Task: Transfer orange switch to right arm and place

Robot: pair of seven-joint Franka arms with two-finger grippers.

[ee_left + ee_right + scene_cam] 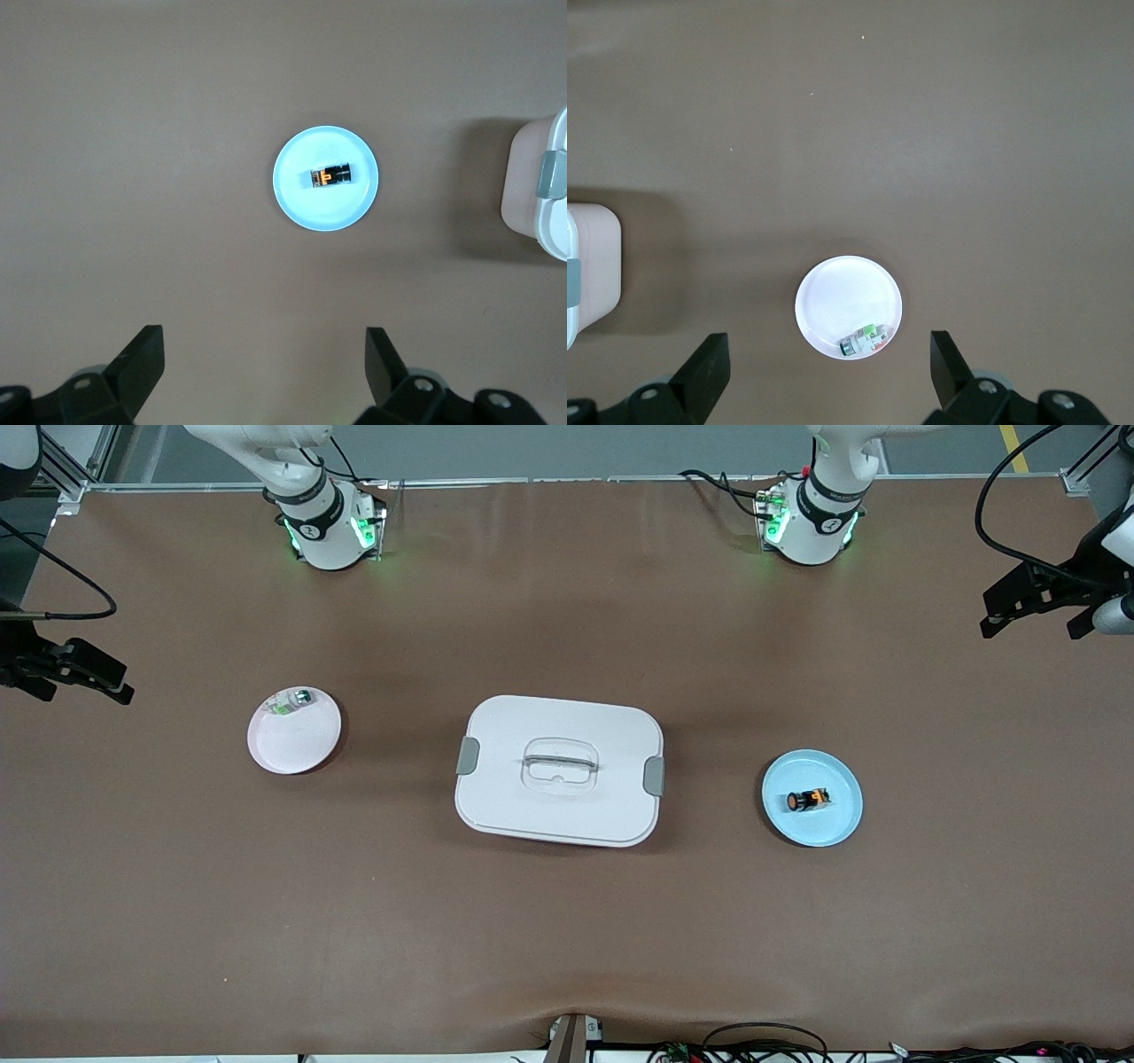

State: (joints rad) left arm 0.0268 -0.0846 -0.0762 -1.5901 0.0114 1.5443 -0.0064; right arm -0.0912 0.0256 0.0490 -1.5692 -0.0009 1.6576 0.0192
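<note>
The orange switch (809, 801) lies on its side on the light blue plate (837, 825), toward the left arm's end of the table and nearest the front camera; in the left wrist view the same switch (330, 176) sits near the middle of that plate (301, 190). A little farther from the camera, mid-table, rests the white lidded container (559, 770) with grey side clips. Farther again, toward the right arm's end, the white plate (301, 748) carries a small whitish-clear part (292, 701) with green and silver at its rim.

The left gripper (266, 372) hangs high over the table by the blue plate — fingers wide apart, holding nothing. The right gripper (830, 372) hangs likewise over the table by the white plate — fingers spread, empty.
</note>
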